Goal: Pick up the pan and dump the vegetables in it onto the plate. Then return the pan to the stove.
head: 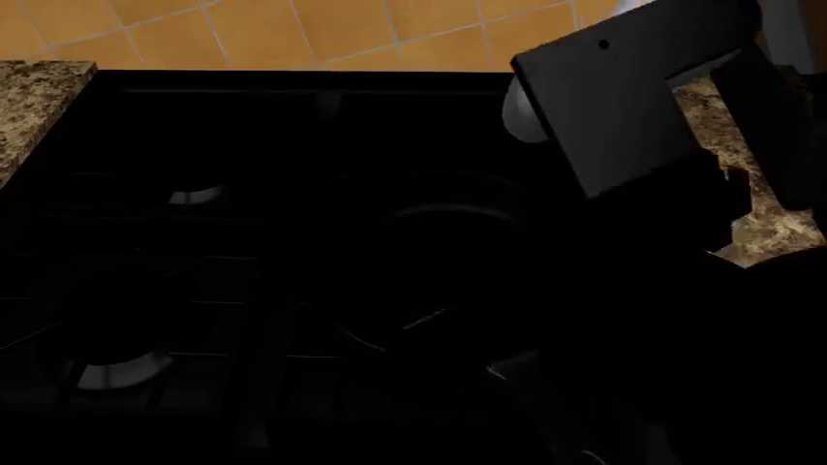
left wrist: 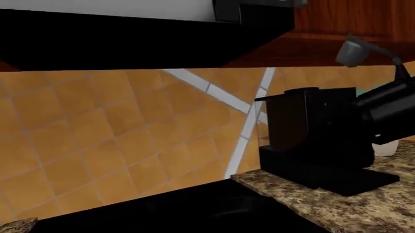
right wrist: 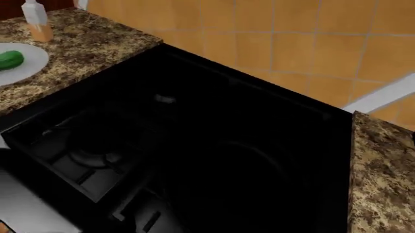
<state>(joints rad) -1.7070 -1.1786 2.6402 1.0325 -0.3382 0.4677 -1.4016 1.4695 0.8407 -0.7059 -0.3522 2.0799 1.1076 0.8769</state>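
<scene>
Zucchini (right wrist: pixel 9 58) is seen lying on the plate (right wrist: pixel 29 65); pan (head: pixel 446 257) sits on the stove (head: pixel 155 126). Pan is judged stiff, heavyish, best gripped by its handle. Tool state cannot be told for either arm.

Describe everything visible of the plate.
Only the right wrist view shows the plate, cut off by the picture's edge. It is a flat, plain, light grey round disc lying level on the speckled granite counter beside the black stove. The green zucchini lies on it. A small bottle stands behind it.
</scene>
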